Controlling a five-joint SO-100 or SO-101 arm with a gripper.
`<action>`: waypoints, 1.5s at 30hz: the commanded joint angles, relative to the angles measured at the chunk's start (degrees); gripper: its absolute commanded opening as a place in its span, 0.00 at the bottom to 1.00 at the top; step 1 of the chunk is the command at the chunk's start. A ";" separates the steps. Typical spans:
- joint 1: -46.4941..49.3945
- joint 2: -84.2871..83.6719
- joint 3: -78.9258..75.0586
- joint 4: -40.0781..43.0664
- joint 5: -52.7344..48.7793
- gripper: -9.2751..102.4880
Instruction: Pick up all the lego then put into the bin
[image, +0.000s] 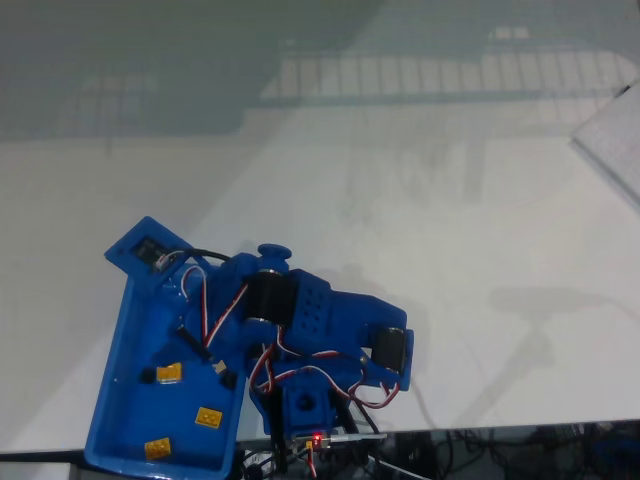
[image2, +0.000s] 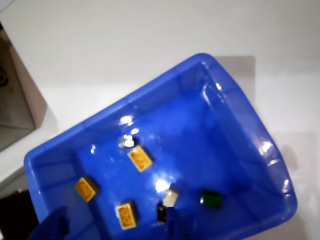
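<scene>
White tabletop all around me, smooth and matte, with a window grid reflected across its far part in the fixed view. My blue arm is folded low near the table's front edge, black servos and red-and-white wires showing, and leans over the bin at lower left in that view.

From the fixed view, the bin's long axis runs from the front edge up and slightly right. In my wrist view the bin sits on a diagonal, long axis climbing from lower left to upper right. It's glossy blue plastic, rounded corners, raised rim, bright highlights on floor and walls.

Lego in the bin, wrist view: three orange-yellow bricks, one near the middle, one toward the left, one lower down, all small, blocky and studded. A beige brick lies touching a black brick. Another dark brick sits just right of them. A small shiny bit lies beside the middle orange one; I can't tell what it is.

My gripper pokes in at the bottom edge, just blurry blue tips; it's about half open.
</scene>
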 joint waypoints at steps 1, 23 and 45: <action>2.55 0.26 -0.26 0.09 -0.44 0.33; 75.23 13.18 30.15 -50.98 -21.09 0.08; 84.99 23.47 57.30 -41.48 -30.59 0.08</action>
